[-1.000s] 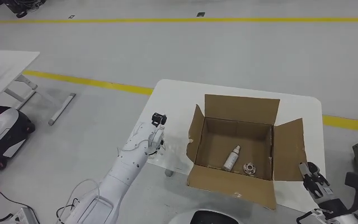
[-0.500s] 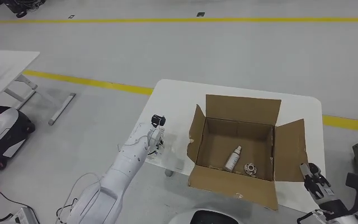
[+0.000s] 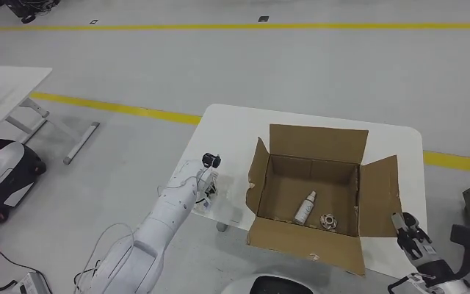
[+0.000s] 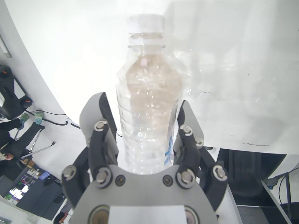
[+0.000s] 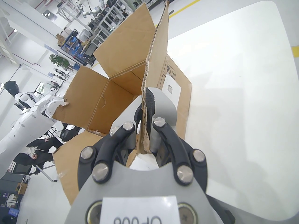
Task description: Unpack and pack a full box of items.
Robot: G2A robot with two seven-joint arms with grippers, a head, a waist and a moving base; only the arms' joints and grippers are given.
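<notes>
Left wrist view: left fingers (image 4: 93,115) open around clear ribbed bottle (image 4: 149,108); right wrist view: right fingers (image 5: 164,108) pinch corrugated cardboard flap (image 5: 161,38).

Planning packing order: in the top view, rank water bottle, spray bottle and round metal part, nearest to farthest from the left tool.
1. Water bottle: between left tool's open fingers.
2. Spray bottle: inside the box.
3. Round metal part: beside it, farther.

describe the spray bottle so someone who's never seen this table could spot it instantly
Find the open cardboard box on the white table and look at its floor. Two things lie there close together. The spray bottle is the slim white one lying on its side, unlike the small round grey piece beside it.
</notes>
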